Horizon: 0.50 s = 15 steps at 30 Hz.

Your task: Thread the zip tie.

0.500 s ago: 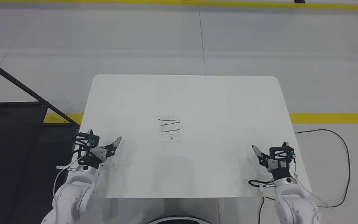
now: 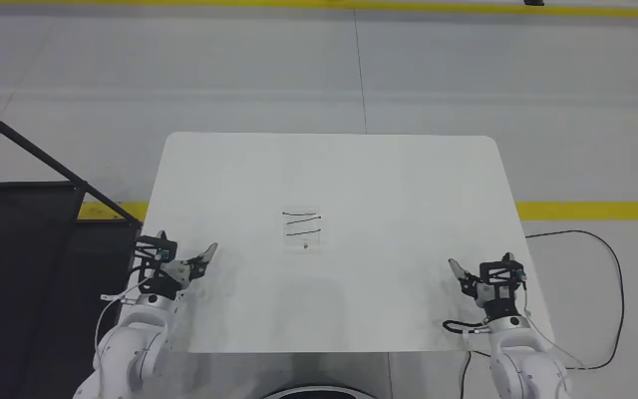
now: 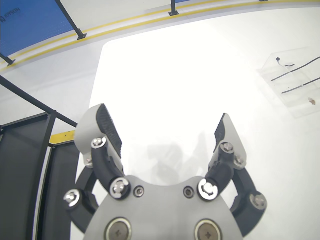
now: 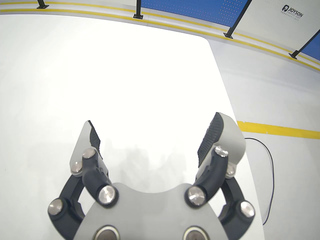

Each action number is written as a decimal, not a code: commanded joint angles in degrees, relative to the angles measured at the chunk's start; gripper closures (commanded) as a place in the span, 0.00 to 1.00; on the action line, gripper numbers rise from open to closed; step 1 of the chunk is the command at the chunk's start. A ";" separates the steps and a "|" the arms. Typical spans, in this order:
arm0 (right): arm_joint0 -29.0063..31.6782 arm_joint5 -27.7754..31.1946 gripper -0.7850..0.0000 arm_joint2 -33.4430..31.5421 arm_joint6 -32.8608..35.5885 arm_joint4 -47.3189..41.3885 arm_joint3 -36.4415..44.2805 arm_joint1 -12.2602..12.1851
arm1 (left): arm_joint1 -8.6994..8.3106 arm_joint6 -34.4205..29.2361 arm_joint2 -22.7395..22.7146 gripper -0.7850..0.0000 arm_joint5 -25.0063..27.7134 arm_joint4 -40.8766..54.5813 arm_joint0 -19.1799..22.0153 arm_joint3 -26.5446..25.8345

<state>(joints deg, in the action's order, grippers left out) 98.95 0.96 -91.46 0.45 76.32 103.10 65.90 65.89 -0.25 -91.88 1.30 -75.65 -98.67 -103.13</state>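
Top view: zip ties [image 2: 302,215] lie loose on the worktop [image 2: 399,180]; left tool [image 3: 162,112] and right tool [image 4: 153,118] gape empty; threading seemingly not yet begun.

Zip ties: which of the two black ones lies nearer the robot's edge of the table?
The near zip tie, next to the small brown speck on the clear tray. The far zip tie lies beyond it, farther from the robot.

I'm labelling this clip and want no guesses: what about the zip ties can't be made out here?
- Zip ties, top view: too small to tell head from tail.
- Same ties, left wrist view: far ends cut off by the picture's edge.
- Brown speck on the clear tray: too small to identify.
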 commanded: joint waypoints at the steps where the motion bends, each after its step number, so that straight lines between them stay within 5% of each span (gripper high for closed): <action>1: -0.24 1.41 0.00 0.06 0.90 -0.18 0.23 -0.01 | -0.09 -0.29 -0.80 0.00 2.11 1.05 0.49 -0.08; 15: -6.25 20.70 0.00 1.07 19.37 -10.63 5.23 -0.78 | -1.10 -5.89 -7.82 0.00 23.30 18.53 0.80 0.92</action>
<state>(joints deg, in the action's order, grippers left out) 93.77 20.43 -90.87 17.40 67.20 108.19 65.14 64.91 -4.88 -99.17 22.38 -59.25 -97.98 -102.23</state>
